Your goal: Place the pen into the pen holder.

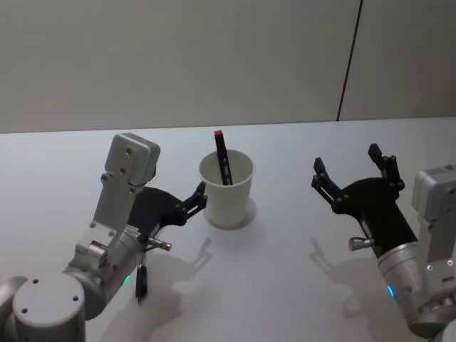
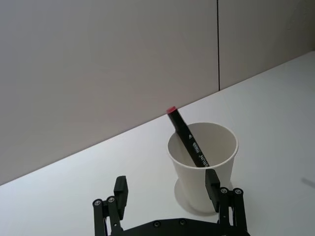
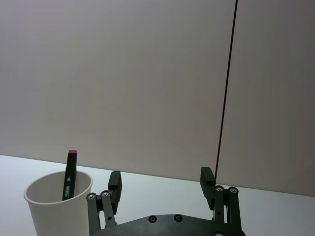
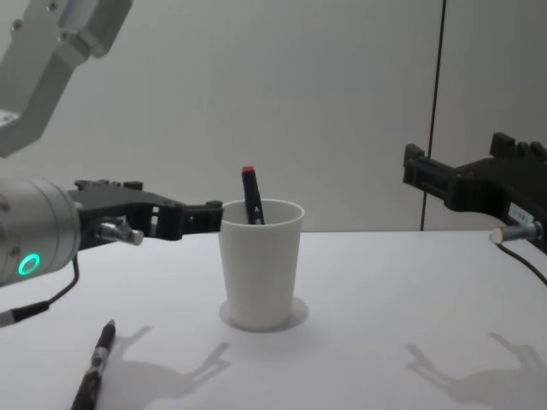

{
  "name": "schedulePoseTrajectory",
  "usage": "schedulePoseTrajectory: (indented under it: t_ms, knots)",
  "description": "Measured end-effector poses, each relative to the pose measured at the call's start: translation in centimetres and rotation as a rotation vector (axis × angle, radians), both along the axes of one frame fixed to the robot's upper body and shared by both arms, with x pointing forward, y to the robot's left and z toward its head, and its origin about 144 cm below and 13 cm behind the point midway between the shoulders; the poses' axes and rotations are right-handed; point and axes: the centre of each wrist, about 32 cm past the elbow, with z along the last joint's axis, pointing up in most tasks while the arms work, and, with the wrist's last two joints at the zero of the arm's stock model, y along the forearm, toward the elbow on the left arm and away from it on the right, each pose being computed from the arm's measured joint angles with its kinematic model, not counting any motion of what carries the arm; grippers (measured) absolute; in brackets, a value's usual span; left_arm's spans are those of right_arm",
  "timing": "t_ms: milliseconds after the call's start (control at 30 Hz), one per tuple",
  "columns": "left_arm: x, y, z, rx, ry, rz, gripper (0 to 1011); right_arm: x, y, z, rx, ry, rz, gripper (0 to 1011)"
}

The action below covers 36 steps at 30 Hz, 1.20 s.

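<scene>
1. Head view: a black pen (image 1: 224, 160) with a red end stands slanted inside a white paper cup (image 1: 228, 196) at the middle of the pale tabletop (image 1: 299, 285), its top clear of the rim.
2. Seen from the left wrist, the left hand (image 2: 166, 184) sits just beside the cup with its fingers spread wide and nothing between them. One fingertip is close to the cup wall, though whether it touches cannot be told.
3. The right hand (image 1: 347, 159) hovers well apart on the other side, also wide open and empty.
4. A second pen (image 1: 141, 283), dark and slim, lies flat on the tabletop beneath the left forearm.
5. Either pen looks light, stiff and smooth-sided, so a grip across the middle of the barrel would likely hold best; pinching near an end risks it swivelling.
6. The paper cup appears thin and light. A nudge from the nearby hand could slide or tip it.
</scene>
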Motion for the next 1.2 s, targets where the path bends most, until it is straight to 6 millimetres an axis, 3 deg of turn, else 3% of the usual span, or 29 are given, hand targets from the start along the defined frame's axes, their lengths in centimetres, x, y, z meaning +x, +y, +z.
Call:
schedulePoseTrajectory:
  t_ms: [633,1200]
  knots:
    - [-0.8,-0.2,2.4,0.011,0.19,0.116,1004,-0.1,0.0,0.0,0.0,0.002,-0.001,1002]
    - [-1.5,-0.1,2.3,-0.015,0.328,0.138,1004,-0.1,0.0,0.0,0.0,0.002,-0.001,1001]
